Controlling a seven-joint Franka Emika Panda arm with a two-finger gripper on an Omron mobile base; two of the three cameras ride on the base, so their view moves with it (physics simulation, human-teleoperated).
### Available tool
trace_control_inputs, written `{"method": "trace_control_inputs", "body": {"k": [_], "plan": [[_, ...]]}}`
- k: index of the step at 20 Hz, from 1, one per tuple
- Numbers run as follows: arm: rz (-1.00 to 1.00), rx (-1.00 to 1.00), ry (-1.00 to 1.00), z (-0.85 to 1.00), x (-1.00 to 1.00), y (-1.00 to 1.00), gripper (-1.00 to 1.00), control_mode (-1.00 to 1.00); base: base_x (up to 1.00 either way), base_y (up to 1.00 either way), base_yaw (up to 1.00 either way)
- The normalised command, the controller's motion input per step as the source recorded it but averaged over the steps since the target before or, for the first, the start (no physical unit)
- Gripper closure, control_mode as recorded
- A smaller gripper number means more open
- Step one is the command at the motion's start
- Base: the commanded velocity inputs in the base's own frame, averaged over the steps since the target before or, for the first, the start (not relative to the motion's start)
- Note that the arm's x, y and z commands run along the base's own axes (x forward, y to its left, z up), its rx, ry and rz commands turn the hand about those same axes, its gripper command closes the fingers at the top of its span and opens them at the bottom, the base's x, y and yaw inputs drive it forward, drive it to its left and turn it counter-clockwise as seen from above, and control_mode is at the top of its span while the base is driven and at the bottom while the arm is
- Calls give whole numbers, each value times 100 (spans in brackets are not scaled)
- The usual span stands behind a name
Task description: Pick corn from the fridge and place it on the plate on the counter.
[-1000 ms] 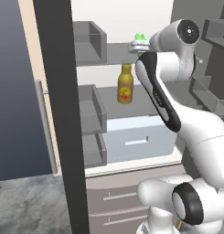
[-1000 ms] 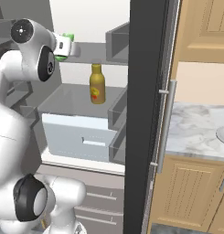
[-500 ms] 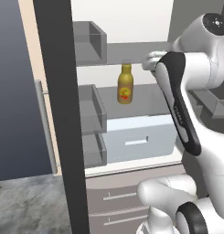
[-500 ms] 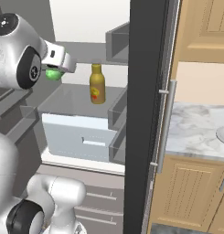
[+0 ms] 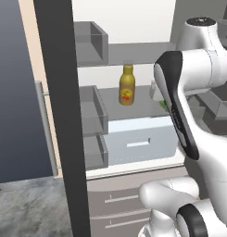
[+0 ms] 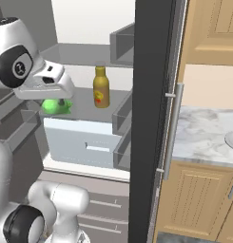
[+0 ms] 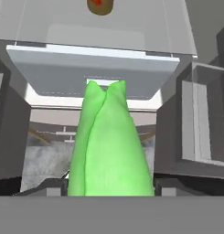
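The bright green corn (image 6: 55, 105) hangs in front of the open fridge (image 6: 151, 118), level with the middle shelf and left of the amber bottle (image 6: 101, 87). My gripper (image 6: 54, 100) points down and is shut on it. In the hand view the corn (image 7: 109, 146) rises from between the fingers of the gripper (image 7: 109, 187), and the fridge's pale drawer (image 7: 93, 73) lies beyond it. The plate (image 6: 232, 140) shows as a grey-white rim at the right edge, on the marbled counter (image 6: 203, 133).
The fridge's dark door edge (image 5: 59, 115) stands upright between the interior and the counter side. Grey door bins (image 5: 89, 41) line it. The bottle (image 5: 127, 85) stands on the shelf above the blue-grey drawer (image 5: 142, 139). Wooden cabinets (image 6: 199, 199) sit under the counter.
The hand has come down with the corn from the upper shelf's height to the middle shelf's height. The arm's elbow has moved down and slightly back. Bottle and fridge are unmoved.
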Motion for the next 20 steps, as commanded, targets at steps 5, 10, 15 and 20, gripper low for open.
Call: {"method": "trace_control_inputs", "body": {"k": [5, 10, 15, 20], "plan": [[0, -1, 7, -72, -100, -8, 100, -100, 0, 0, 0], [1, 0, -4, -7, -39, -1, 100, -100, 0, 0, 0], [0, 2, -3, -4, -6, -16, 100, -100, 0, 0, 0], [0, 2, -13, -39, -22, -6, 100, -100, 0, 0, 0]]}}
